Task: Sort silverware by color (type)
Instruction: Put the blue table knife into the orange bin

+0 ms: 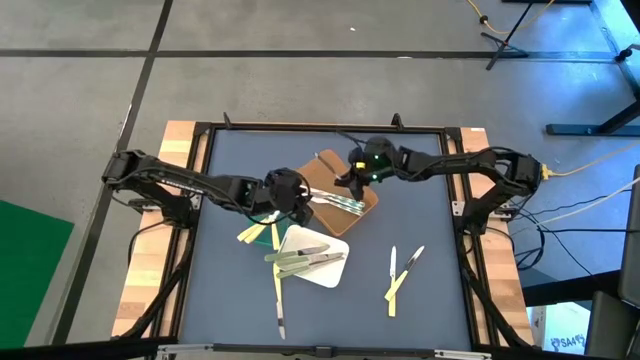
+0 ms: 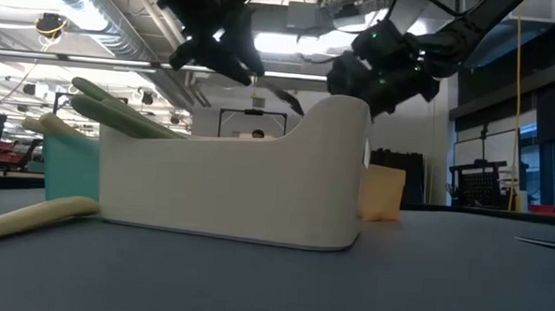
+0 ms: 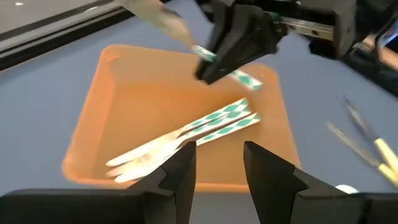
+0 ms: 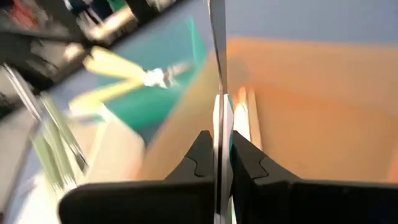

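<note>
Just above frame centre, the right gripper (image 1: 352, 180) is pinching a checkered-handled utensil (image 3: 227, 70) over the brown tray (image 1: 322, 172), where three matching pieces (image 3: 211, 123) are lying; the left gripper (image 3: 217, 163) is hovering left of centre, fingers parted, grasping nothing.

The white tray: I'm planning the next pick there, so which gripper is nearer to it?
Left. The left gripper hovers open just beyond the white tray's far edge. The right gripper, shut on a utensil, is farther off above the brown tray.
</note>
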Robot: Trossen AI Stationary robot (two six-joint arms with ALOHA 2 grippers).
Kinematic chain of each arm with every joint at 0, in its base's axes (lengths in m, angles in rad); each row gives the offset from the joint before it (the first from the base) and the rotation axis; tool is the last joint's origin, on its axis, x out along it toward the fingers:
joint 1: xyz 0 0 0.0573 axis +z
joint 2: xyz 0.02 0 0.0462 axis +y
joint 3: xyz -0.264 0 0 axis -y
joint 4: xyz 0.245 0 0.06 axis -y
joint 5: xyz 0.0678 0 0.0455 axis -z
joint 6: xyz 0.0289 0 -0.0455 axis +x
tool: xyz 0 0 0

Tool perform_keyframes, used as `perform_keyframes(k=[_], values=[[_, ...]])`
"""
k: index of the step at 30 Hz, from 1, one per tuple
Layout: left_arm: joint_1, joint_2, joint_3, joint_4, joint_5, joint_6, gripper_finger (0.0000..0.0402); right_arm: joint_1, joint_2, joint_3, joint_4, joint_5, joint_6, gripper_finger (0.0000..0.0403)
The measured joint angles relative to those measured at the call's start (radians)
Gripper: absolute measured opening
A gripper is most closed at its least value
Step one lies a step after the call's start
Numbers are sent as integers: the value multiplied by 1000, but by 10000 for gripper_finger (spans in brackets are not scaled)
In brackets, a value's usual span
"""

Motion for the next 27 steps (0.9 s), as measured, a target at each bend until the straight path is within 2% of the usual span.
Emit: perform_keyframes(k=[6, 20, 27], values=[[10, -3, 0, -16, -4, 0, 127, 2, 23, 0, -124, 6, -78, 5], [18, -3, 0, -15, -2, -1, 127, 7, 169, 0, -99, 7, -95, 5], [19, -3, 0, -14, -2, -2, 127, 8, 196, 3, -84, 15, -98, 5]])
